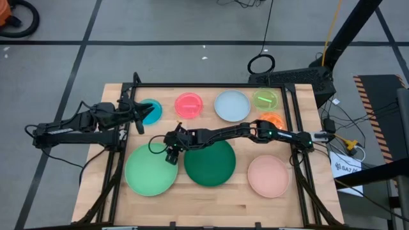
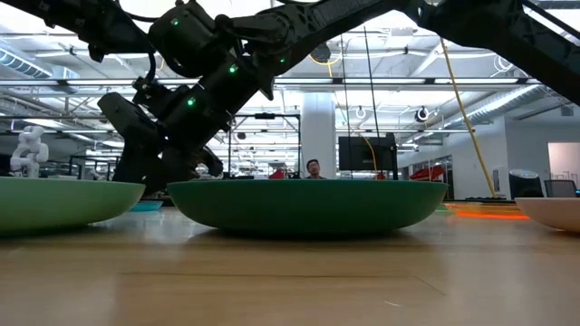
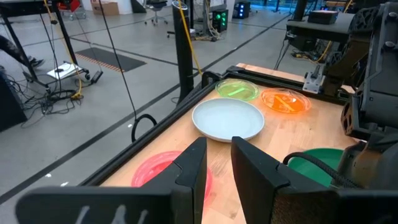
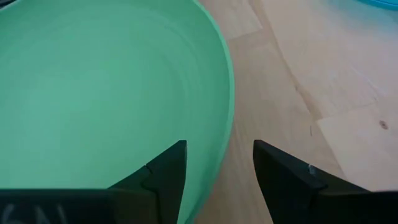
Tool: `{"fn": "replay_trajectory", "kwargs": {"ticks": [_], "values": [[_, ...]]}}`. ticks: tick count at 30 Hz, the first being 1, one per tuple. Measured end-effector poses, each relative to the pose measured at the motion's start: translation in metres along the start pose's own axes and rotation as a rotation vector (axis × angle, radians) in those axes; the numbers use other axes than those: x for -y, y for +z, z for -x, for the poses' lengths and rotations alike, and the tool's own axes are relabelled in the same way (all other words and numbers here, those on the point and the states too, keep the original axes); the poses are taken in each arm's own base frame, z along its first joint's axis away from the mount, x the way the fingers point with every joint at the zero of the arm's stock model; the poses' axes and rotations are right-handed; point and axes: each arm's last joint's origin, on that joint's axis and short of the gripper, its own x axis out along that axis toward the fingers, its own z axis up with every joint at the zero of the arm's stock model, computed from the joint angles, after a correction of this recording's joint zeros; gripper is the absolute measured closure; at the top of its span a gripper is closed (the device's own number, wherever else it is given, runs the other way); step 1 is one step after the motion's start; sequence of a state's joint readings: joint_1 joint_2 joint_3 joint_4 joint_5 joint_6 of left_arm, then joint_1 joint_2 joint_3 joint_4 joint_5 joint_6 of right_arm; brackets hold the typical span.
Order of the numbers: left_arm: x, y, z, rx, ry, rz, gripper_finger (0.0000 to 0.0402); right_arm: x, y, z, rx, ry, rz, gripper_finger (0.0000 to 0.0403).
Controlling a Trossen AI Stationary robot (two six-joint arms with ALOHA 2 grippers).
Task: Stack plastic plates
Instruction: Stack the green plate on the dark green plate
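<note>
Eight plates lie singly on the worktop (image 1: 211, 195), none stacked yet. In the back row sit a translucent blue plate (image 1: 152, 110), a pink-red plate (image 1: 189, 105), a light blue plate (image 1: 232, 105) and a yellow-green plate (image 1: 266, 99), with an orange plate (image 1: 273, 119) just in front of the last. In the front row sit the light green plate (image 1: 150, 169), the dark green plate (image 1: 209, 162) and the pale pink plate (image 1: 268, 176).

The right end effector (image 1: 171, 152) reaches across the dark green plate to the light green plate's near rim. Its wrist view shows the fingers (image 4: 165, 171) parted, one over the bowl and one outside, the rim (image 4: 227, 118) running between them. That straddle looks set for a pinch on the edge, probably to lift this plate onto another; nothing is gripped.

The left end effector (image 1: 137, 114) waits beside the translucent blue plate, fingers (image 3: 193, 168) slightly apart and empty.

In the low view the right arm hides the far rim contact, and the small plates are mostly blocked. Whether the fingertips touch the rim cannot be told.
</note>
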State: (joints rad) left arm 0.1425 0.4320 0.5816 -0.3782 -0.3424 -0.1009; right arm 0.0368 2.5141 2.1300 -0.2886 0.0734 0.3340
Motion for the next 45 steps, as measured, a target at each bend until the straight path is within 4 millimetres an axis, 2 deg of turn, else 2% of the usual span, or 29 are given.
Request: {"fn": "replay_trajectory", "kwargs": {"ticks": [18, 27, 40, 45], "values": [[0.0000, -0.0001, 0.0001, -0.001, 0.000, 0.001, 0.0321, 0.0001, -0.0059, -0.0095, 0.000, 0.034, -0.032, 0.0232], [0.0000, -0.0001, 0.0001, -0.002, 0.000, 0.001, 0.0321, 0.0010, -0.0059, -0.0096, -0.002, 0.032, -0.032, 0.0280], [0.0000, -0.0001, 0.0001, -0.002, 0.000, 0.007, 0.0321, 0.0062, -0.0039, -0.0099, -0.006, 0.042, -0.111, 0.0386], [0.0000, -0.0001, 0.0001, -0.002, 0.000, 0.008, 0.0321, 0.0055, -0.0033, -0.0097, -0.003, 0.046, -0.114, 0.0392]]}}
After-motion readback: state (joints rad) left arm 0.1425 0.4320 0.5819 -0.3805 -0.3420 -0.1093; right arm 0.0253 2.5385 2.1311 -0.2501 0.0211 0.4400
